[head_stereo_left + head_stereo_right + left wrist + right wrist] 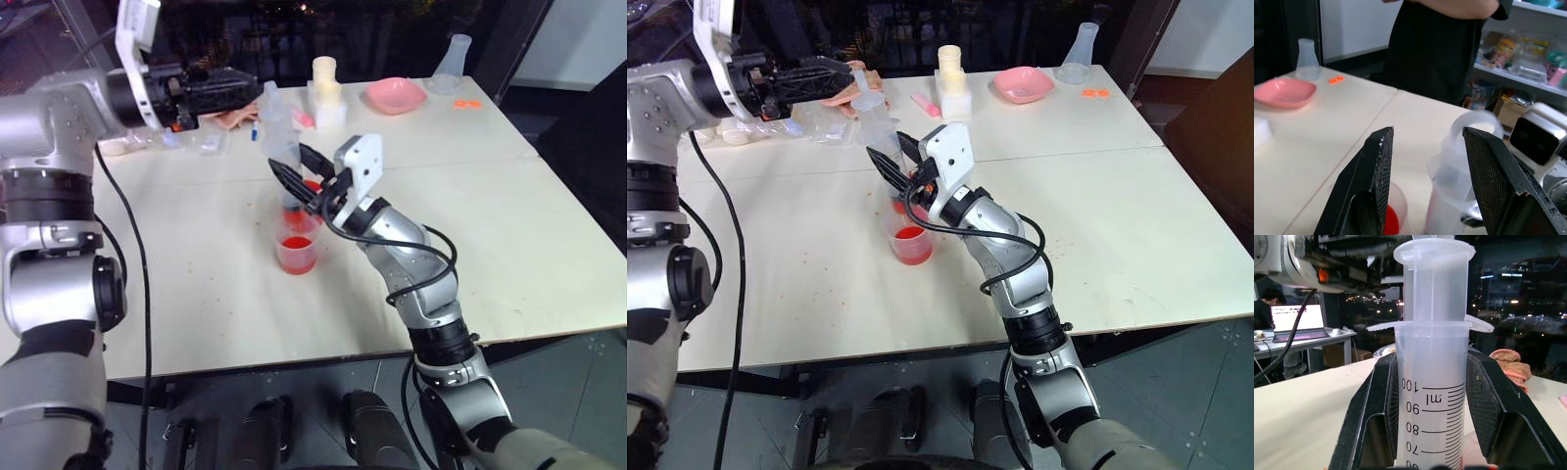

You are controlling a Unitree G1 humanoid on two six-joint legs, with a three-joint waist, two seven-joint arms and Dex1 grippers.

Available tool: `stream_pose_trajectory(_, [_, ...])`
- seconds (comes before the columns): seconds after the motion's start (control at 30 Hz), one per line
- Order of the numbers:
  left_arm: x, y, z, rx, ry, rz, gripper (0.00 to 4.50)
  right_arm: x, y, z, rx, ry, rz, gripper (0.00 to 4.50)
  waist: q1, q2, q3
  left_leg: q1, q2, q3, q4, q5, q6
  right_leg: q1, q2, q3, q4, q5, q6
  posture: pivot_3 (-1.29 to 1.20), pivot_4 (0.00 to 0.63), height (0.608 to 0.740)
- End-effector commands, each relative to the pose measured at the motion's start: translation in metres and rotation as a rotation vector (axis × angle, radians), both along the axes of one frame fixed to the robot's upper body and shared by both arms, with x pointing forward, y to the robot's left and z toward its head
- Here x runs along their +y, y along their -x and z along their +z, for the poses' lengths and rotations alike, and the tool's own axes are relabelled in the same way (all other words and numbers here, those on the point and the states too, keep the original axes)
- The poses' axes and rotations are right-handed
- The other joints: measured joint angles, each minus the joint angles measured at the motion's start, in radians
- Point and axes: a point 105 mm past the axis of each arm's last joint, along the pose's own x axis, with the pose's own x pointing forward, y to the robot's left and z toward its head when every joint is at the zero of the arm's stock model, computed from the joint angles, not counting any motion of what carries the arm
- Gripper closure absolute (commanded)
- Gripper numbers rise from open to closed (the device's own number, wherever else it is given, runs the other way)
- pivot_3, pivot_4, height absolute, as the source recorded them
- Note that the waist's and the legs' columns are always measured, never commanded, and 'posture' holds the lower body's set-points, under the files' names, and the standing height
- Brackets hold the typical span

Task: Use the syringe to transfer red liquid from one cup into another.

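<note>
The right gripper [294, 181] is clamped on the barrel of the syringe [1432, 396], its two black fingers [1378, 416] pressing the clear tube from either side just below the flange, with the printed graduation marks facing the wrist camera. The syringe stands upright, its white plunger sticking up a short way above the flange, and its lower end reaches down into a clear cup [297, 247] that holds red liquid [295, 244] on the pale table [509, 225]. A second clear cup [902, 210] with red in it sits right behind the first, mostly hidden by the gripper and syringe. The left gripper [253, 86] hangs level above the table's far left part, pointing toward the top of the plunger, its jaws partly open and holding nothing; in the left wrist view the plunger top lies between and beyond its two fingers [1374, 181], apart from both. Farther back on the table are a pink dish [396, 94], a clear conical flask [453, 65], a cream-coloured bottle [325, 90] and two small orange caps [467, 103]. A person in dark clothing [1440, 44] stands beyond the table's right edge
</note>
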Motion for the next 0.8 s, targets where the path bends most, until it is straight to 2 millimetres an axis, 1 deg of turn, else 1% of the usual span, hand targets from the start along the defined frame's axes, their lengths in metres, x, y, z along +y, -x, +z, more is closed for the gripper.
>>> stream_pose_trajectory(0.03, [0.004,0.009,0.013,-0.052,0.006,-0.009,2.14,-0.001,0.006,0.013,-0.047,-0.025,0.008,3.12,0.000,0.000,0.000,0.000,0.000,0.000,0.000,0.000,0.000,0.000,0.000,0.000,0.000,0.000,0.000,0.00,0.150,0.740])
stream_pose_trajectory(0.1, [0.004,0.009,0.012,-0.050,0.003,-0.008,2.14,0.000,0.007,0.013,-0.050,-0.022,0.012,3.12,0.001,0.000,0.000,0.000,0.000,0.000,0.000,0.000,0.000,0.000,0.000,0.000,0.000,0.000,0.000,0.00,0.150,0.740])
stream_pose_trajectory(0.23, [-0.005,0.012,0.011,-0.040,0.007,-0.031,2.14,0.001,0.006,0.012,-0.047,-0.015,0.012,3.12,0.002,0.000,0.000,0.000,0.000,0.000,0.000,0.000,0.000,0.000,0.000,0.000,0.000,0.000,0.000,0.00,0.150,0.740])
stream_pose_trajectory(0.53, [-0.015,0.015,0.005,-0.012,0.004,-0.060,2.14,0.001,0.006,0.009,-0.043,-0.007,0.008,3.12,0.001,0.000,0.000,0.000,0.000,0.000,0.000,0.000,0.000,0.000,0.000,0.000,0.000,0.000,0.000,0.00,0.150,0.740])
stream_pose_trajectory(0.67, [-0.024,0.009,-0.001,-0.037,-0.025,-0.054,2.14,0.002,0.006,0.009,-0.042,-0.006,0.006,3.12,0.003,0.000,0.000,0.000,0.000,0.000,0.000,0.000,0.000,0.000,0.000,0.000,0.000,0.000,0.000,0.00,0.150,0.740])
stream_pose_trajectory(0.77, [-0.027,0.006,-0.006,-0.033,-0.026,-0.057,2.14,0.002,0.006,0.009,-0.041,-0.004,0.001,3.12,0.004,0.000,0.000,0.000,0.000,0.000,0.000,0.000,0.000,0.000,0.000,0.000,0.000,0.000,0.000,0.00,0.150,0.740])
stream_pose_trajectory(0.8, [-0.028,0.004,-0.008,-0.033,-0.026,-0.055,2.40,0.002,0.006,0.009,-0.041,-0.004,-0.001,3.12,0.004,0.000,0.000,0.000,0.000,0.000,0.000,0.000,0.000,0.000,0.000,0.000,0.000,0.000,0.000,0.00,0.150,0.740])
